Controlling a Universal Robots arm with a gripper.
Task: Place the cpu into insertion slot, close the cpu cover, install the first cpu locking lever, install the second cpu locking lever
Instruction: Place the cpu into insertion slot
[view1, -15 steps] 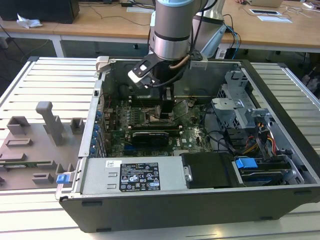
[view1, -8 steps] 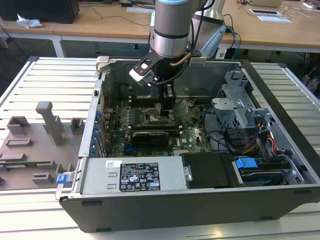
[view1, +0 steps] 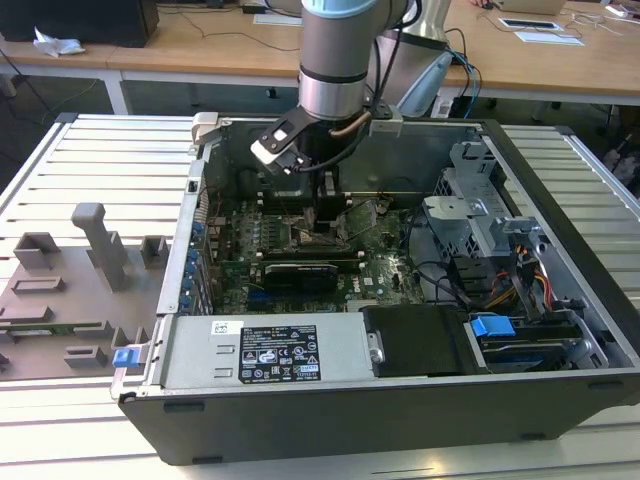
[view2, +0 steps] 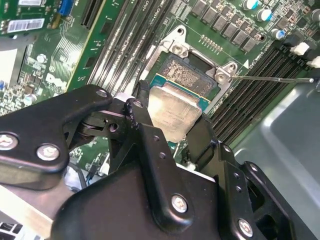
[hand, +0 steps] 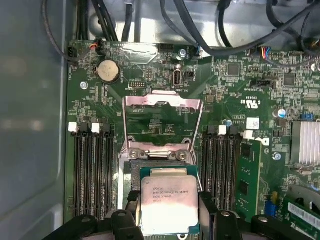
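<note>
Cpu clamped by its edges in pincer, poised over insertion slot; keep level, align corners, lower gently.

Robotics laboratory: a robot arm stands over an opened computer case on a slatted metal table, beside a grey fixture plate. Wooden desks stand behind.
</note>
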